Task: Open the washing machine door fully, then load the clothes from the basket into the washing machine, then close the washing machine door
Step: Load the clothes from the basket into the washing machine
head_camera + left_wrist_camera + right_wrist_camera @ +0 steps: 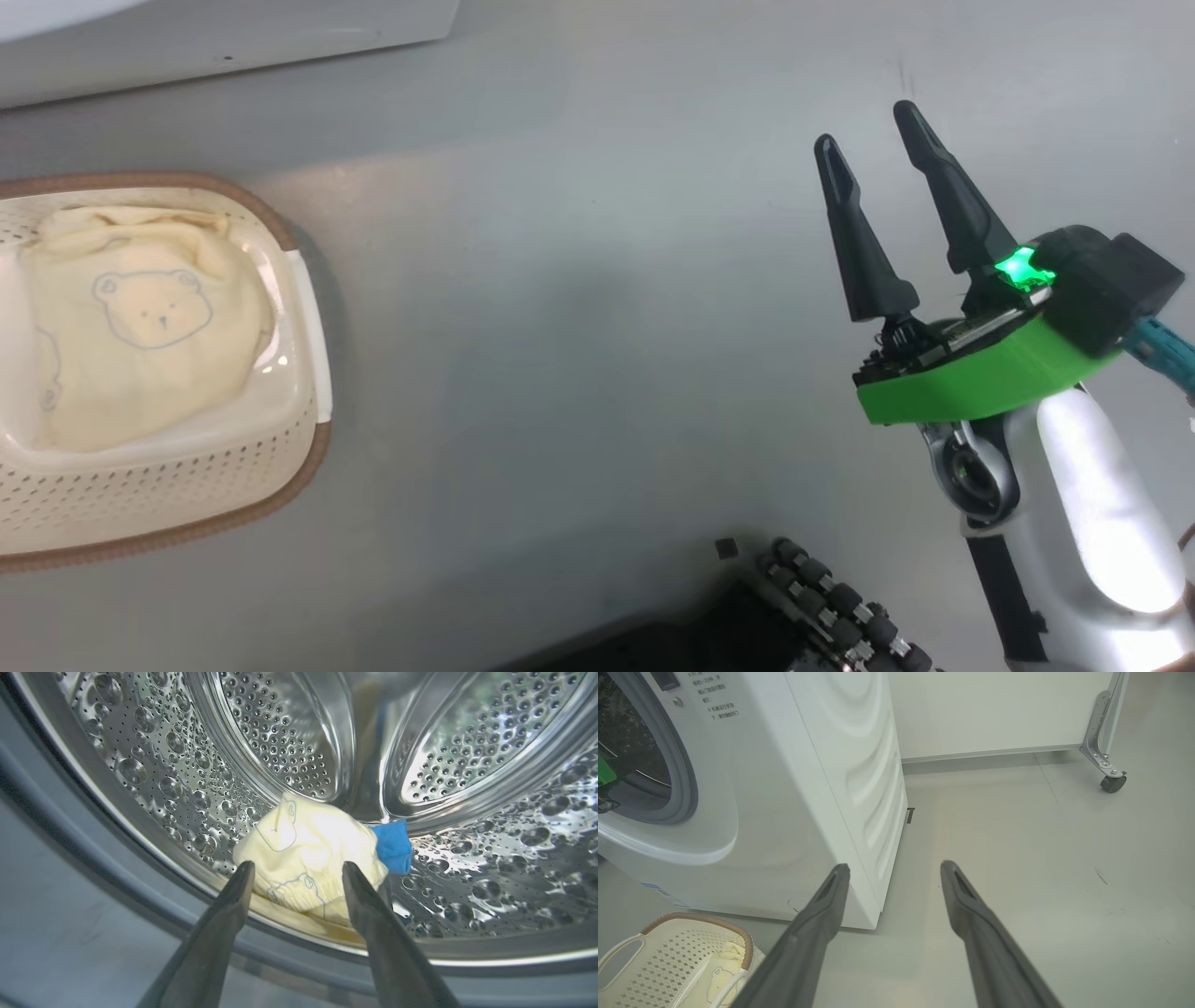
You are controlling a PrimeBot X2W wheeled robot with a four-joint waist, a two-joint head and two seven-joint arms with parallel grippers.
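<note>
Left gripper [297,865] fingers rise from the bottom edge, jaws wide, gripping nothing. A cream garment [303,844] lies mid-frame just beyond the tips, on the drum [467,742] wall. Right gripper [865,123], frame right, jaws wide and empty above the floor [579,327]; second garment [140,327] sits in the basket [316,355], far left.

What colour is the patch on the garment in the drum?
The patch is bright blue; the left wrist view shows it best.
</note>
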